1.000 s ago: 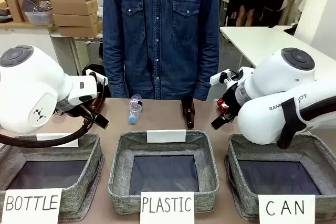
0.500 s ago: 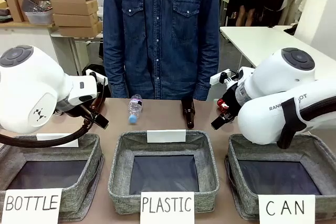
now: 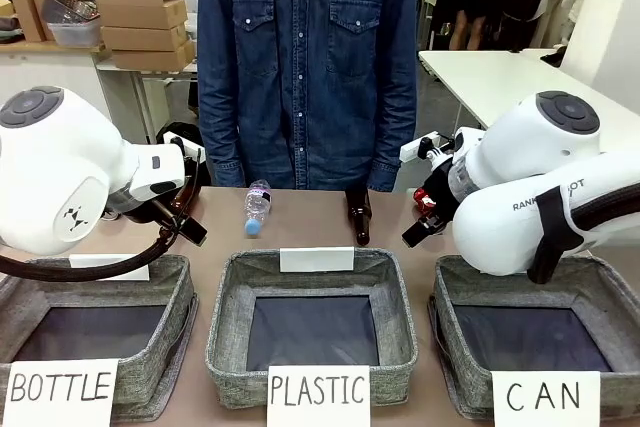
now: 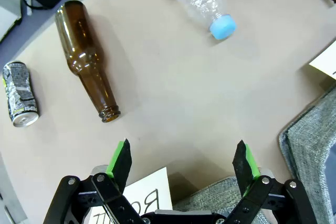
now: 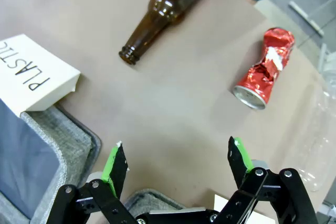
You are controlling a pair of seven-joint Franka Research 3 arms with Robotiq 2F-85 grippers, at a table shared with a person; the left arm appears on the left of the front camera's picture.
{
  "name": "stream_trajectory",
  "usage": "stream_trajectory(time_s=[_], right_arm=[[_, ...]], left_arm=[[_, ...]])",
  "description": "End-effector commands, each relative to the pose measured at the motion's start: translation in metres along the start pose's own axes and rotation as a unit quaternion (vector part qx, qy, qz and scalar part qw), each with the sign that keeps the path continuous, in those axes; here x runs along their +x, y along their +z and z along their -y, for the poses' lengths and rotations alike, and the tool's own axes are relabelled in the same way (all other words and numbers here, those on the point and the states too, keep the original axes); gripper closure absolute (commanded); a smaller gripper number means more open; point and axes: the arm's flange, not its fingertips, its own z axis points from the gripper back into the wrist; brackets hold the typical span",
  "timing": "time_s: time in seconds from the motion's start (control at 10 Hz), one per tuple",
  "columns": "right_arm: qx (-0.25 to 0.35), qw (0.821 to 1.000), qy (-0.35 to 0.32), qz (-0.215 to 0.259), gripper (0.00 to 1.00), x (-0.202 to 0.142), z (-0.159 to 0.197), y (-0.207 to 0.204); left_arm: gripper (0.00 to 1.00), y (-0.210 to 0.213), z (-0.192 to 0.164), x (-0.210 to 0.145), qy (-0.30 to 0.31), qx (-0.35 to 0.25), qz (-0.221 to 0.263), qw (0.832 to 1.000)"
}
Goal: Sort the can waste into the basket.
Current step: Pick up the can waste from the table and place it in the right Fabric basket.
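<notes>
Right wrist view: crushed red metal can (image 5: pixel 264 69) lay near the brown glass bottle (image 5: pixel 165 11), untouched, since both arms' jaws gaped empty.

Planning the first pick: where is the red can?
Right wrist view, upper right: the red can lies on the table beyond the right gripper, near a brown bottle.

— Clear plastic bottle (image 3: pixel 257 205) lay on its side at the far edge, blue cap pointing near!
— And right of it, a brown bottle (image 3: pixel 359 217) lay beyond the PLASTIC basket (image 3: pixel 225 332); the BOTTLE basket (image 3: pixel 182 327) sat left.
</notes>
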Motion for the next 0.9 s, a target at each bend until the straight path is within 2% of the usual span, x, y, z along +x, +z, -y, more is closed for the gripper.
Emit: stream_trajectory(time_s=[0.0, 0.1, 0.2, 0.3, 0.4, 0.5, 0.7, 0.8], right_arm=[[0.000, 1.000, 0.000, 0.000, 0.00, 0.000, 0.000, 0.000], [0.084, 0.995, -0.049, -0.008, 0.00, 0.008, -0.001, 0.014], [0.083, 0.992, -0.089, -0.039, 0.00, 0.016, -0.002, 0.045], [0.078, 0.990, -0.115, -0.038, 0.00, 0.019, -0.001, 0.080], [0.068, 0.990, -0.124, -0.026, 0.00, 0.019, -0.001, 0.110], [0.050, 0.992, -0.115, 0.001, 0.00, 0.015, -0.006, 0.142], [0.027, 0.994, -0.085, 0.058, 0.00, 0.001, -0.025, 0.189], [-0.024, 0.992, -0.067, 0.103, 0.00, -0.010, -0.032, 0.201]], left_arm=[[0.00, 0.000, 0.000, 0.000, 0.000, 0.000, 0.000, 1.000], [0.00, 0.020, -0.008, 0.000, 0.019, -0.003, -0.016, 1.000], [0.00, 0.057, -0.013, 0.004, 0.052, -0.026, -0.039, 0.998], [0.00, 0.093, -0.013, 0.007, 0.101, 0.025, -0.066, 0.992], [0.00, 0.125, -0.009, 0.005, 0.102, 0.017, -0.033, 0.994], [0.00, 0.161, -0.001, -0.003, 0.081, -0.010, 0.028, 0.996], [0.00, 0.210, 0.022, -0.028, 0.012, -0.026, 0.107, 0.994], [0.00, 0.170, -0.006, 0.011, 0.080, 0.001, 0.025, 0.997]])
